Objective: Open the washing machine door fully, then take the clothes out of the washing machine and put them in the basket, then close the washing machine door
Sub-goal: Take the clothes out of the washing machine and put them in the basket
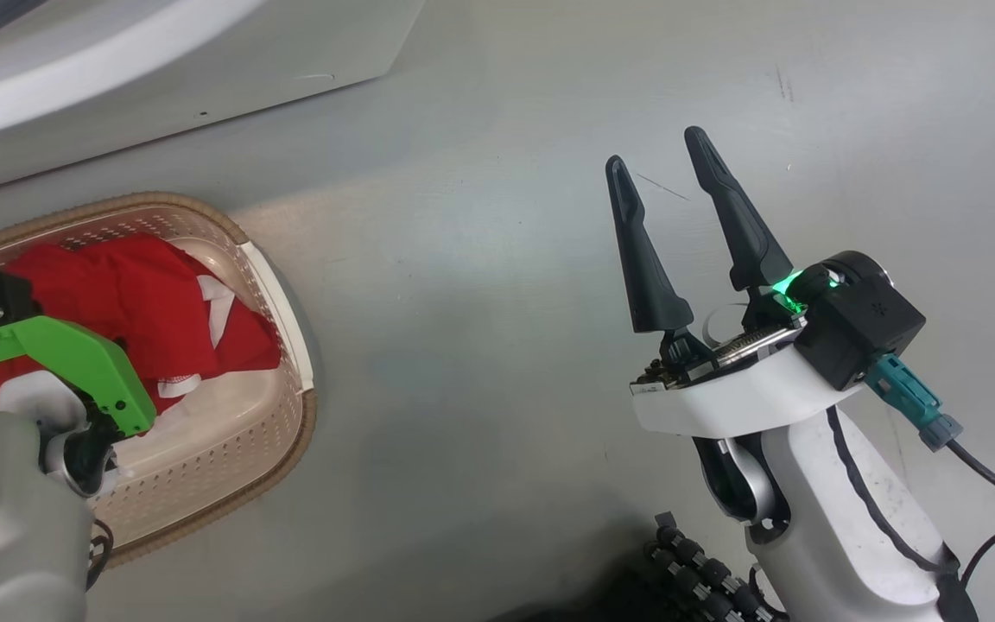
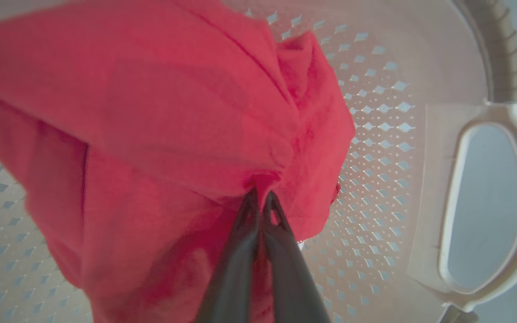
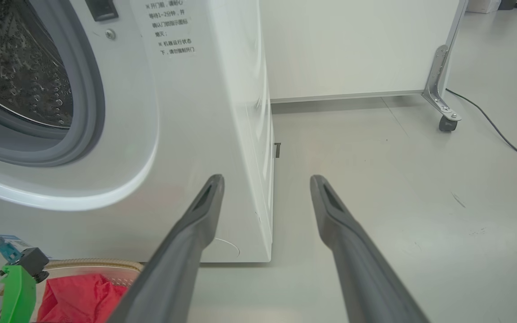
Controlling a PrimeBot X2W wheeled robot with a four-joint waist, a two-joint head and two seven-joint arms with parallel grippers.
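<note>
Holding red clothes: left gripper pinched fully on fabric fold, inside basket at 9 o'clock in head view, positioned for drop. Idle right gripper at 3 o'clock, fingers wide apart, empty, likely kept free for closing step; washing machine at its 10 o'clock.

L tool pinching red clothes in basket.

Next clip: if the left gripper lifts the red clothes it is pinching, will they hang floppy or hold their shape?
Probably floppy: the clothes fold and drape in creases around the shut left gripper. Likely light for their bulk, as the fabric looks thin and wrinkles at the pinch. They should snag little on the basket, whose perforated wall looks smooth.
</note>
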